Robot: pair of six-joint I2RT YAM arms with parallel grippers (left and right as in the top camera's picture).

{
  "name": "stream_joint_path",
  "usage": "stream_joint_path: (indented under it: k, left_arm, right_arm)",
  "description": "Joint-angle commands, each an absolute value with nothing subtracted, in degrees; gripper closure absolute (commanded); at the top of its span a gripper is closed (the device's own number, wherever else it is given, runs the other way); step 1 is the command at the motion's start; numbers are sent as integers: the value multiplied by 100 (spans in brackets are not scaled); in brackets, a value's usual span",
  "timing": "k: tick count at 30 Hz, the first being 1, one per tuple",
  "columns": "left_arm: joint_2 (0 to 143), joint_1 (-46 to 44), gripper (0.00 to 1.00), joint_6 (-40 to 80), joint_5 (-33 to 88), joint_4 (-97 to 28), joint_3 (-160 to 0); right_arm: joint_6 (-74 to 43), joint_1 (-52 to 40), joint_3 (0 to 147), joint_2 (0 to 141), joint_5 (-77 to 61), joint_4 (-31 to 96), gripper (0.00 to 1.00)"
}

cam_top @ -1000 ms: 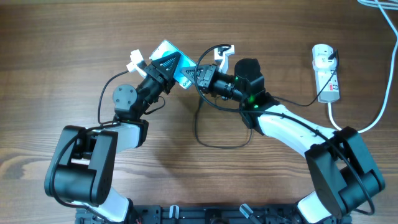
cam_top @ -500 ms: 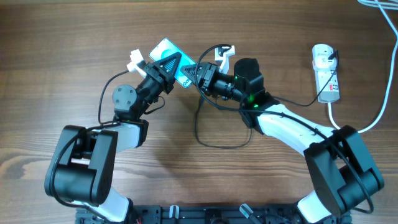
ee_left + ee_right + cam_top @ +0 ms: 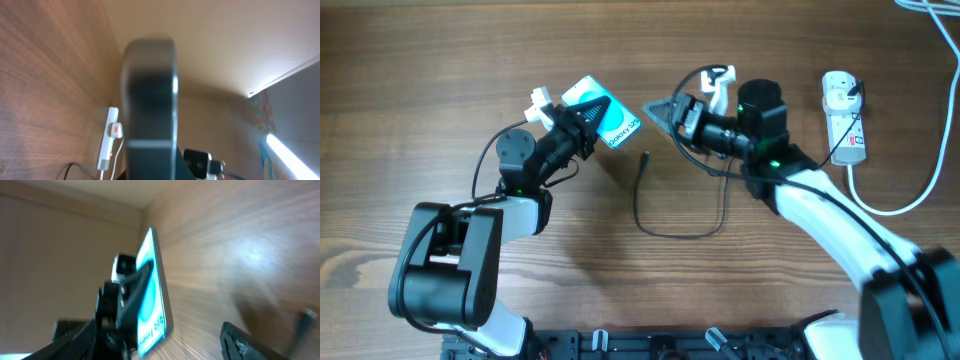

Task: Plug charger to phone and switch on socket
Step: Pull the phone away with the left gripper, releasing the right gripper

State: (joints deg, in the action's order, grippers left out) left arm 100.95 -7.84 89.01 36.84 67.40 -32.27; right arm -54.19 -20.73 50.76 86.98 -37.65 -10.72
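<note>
Your left pincer (image 3: 583,115) is clamped on the phone (image 3: 618,122). Your right pincer (image 3: 665,108) gapes wide and empty. The charger (image 3: 646,158) lies loose on the tabletop (image 3: 420,100).

Overhead looks straight down on whole table (image 3: 420,60). Left wrist, tilted sideways, looks low toward socket (image 3: 111,140). Right wrist faces phone (image 3: 152,290) close. Overhead shares both.

The phone (image 3: 603,108) carries a line of small dark print across the pale band at one end, readable from overhead as "Galaxy S25" but too blurred to read from the right wrist. The socket (image 3: 844,125) shows red markings, none legible.
</note>
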Motion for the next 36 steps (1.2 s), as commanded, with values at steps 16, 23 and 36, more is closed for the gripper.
stream_joint_path:
  k: [16,23,36]
  left_arm:
    - [11459,-760,96,9148,6506,4554,-6372]
    - [12143,-760,96,9529,7301,4554,-7032]
    - [12383,-760,96,9675,8095,4552,-7439]
  right_arm:
    - [-3299,-2012,5057,6772,-1468,2827,2]
    - [-3205,-2025,5057,6801,-1288,3151,0]
    - [-3151,-2235,5057,6805,-987,3374,0]
